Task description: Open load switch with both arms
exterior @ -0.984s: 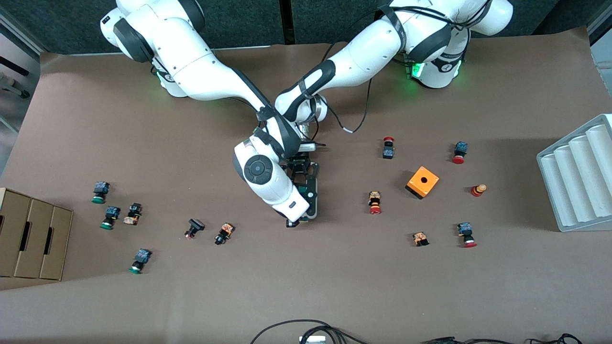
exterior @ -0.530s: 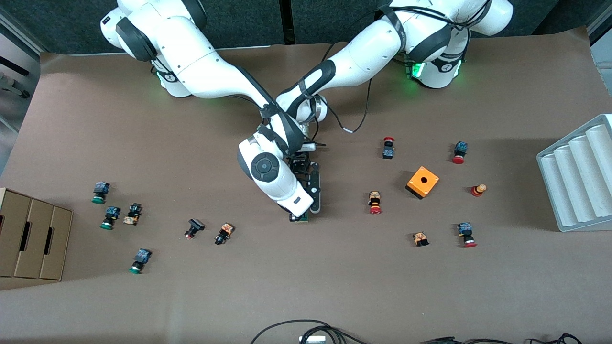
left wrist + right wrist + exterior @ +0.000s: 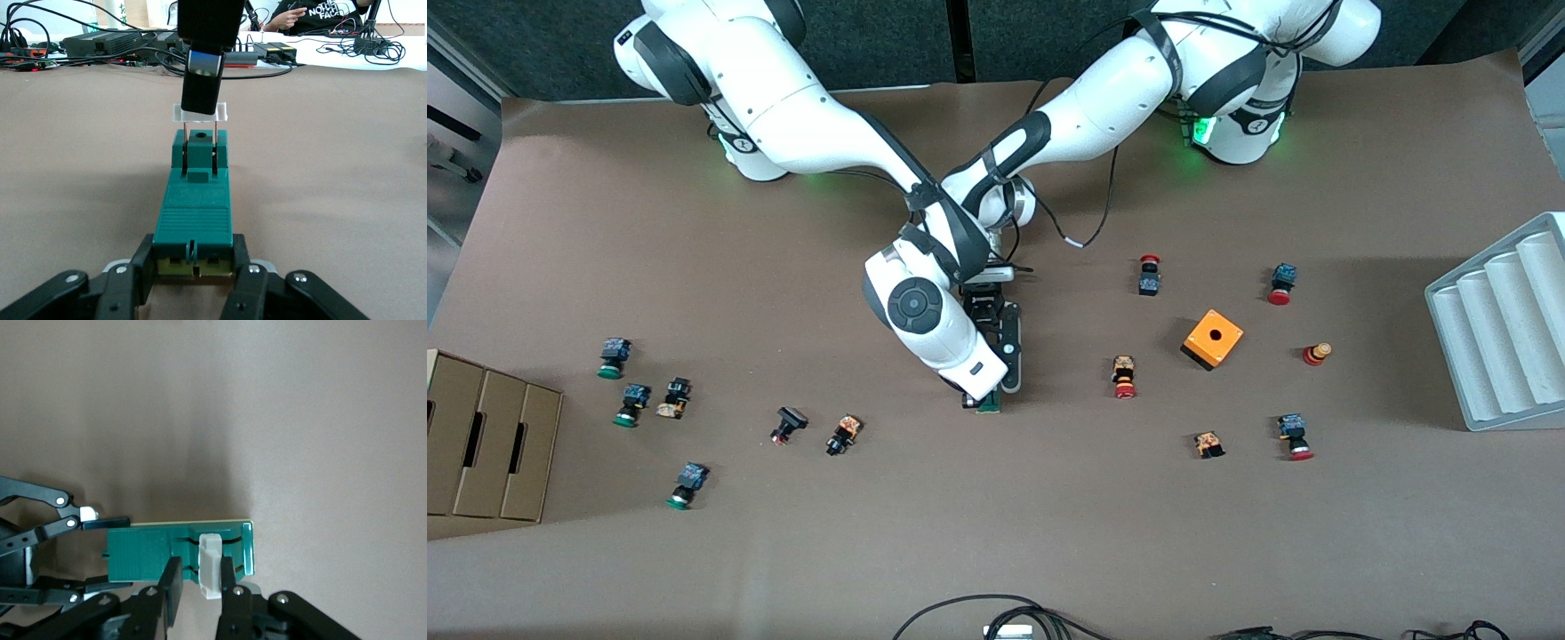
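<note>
The load switch [image 3: 193, 213] is a narrow dark-green block held up off the brown table; in the front view only its nearer end [image 3: 990, 406] shows under the right arm's hand. My left gripper [image 3: 193, 257] is shut on the end farther from the front camera. The white end piece [image 3: 199, 112] stands lifted off the block on two thin metal pins. My right gripper [image 3: 199, 570] is part open around that white piece [image 3: 210, 563], over the switch's nearer end. The two arms cross above the middle of the table.
An orange cube with a hole [image 3: 1212, 339] and several red push-buttons [image 3: 1124, 377] lie toward the left arm's end. Green and black buttons [image 3: 630, 404] and a cardboard box [image 3: 489, 444] are toward the right arm's end. A grey ridged tray [image 3: 1503, 329] sits at the table edge.
The right arm's hand has shifted a little away from the front camera. The left arm has stayed where it was.
</note>
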You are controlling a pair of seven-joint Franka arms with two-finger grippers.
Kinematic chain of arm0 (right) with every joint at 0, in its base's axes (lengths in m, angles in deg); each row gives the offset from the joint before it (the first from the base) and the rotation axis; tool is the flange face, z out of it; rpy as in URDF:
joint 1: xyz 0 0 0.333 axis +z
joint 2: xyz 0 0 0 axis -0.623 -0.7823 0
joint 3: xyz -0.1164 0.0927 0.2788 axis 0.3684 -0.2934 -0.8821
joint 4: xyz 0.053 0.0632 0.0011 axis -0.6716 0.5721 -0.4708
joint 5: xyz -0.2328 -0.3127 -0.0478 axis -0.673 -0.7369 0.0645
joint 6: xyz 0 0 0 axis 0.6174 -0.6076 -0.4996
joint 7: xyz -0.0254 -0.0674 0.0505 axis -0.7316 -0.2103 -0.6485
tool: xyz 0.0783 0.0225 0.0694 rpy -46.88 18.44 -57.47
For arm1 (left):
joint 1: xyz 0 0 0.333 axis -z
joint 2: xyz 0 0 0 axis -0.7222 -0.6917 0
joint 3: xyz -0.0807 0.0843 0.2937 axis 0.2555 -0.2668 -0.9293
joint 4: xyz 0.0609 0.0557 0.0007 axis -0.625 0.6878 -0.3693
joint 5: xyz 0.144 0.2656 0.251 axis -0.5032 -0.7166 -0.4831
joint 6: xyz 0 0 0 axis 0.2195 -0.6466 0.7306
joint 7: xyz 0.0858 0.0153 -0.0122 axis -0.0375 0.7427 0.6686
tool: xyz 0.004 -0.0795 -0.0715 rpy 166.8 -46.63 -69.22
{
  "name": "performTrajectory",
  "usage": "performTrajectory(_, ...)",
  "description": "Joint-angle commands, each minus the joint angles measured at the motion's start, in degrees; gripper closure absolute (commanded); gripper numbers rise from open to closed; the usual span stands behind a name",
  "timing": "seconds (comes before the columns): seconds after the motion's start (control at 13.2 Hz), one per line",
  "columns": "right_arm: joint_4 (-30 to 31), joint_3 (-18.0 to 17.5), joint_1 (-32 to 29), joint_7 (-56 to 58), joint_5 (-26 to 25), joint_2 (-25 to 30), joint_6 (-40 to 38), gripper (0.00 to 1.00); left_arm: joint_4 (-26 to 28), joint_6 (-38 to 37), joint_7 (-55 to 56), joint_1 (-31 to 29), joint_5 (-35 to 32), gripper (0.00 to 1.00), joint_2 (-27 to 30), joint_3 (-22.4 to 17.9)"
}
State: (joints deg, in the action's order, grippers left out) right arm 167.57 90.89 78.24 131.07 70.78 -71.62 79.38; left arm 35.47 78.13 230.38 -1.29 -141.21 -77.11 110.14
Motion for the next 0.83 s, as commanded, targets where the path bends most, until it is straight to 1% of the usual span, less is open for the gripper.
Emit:
performTrajectory(0.0,2.5,-0.2,0.0,-1.0,-0.5,1.5,-0.6,0.70,-0.9,0.2,0.3,0.5,-1.1,0.92,-0.3,-1.5)
performTrajectory(0.76,3.1,-0.4,0.5,-3.2,-0.5,1.9,-0.6,0.71,-0.8,0.2,0.3,0.4,-1.1,0.92,-0.3,-1.5)
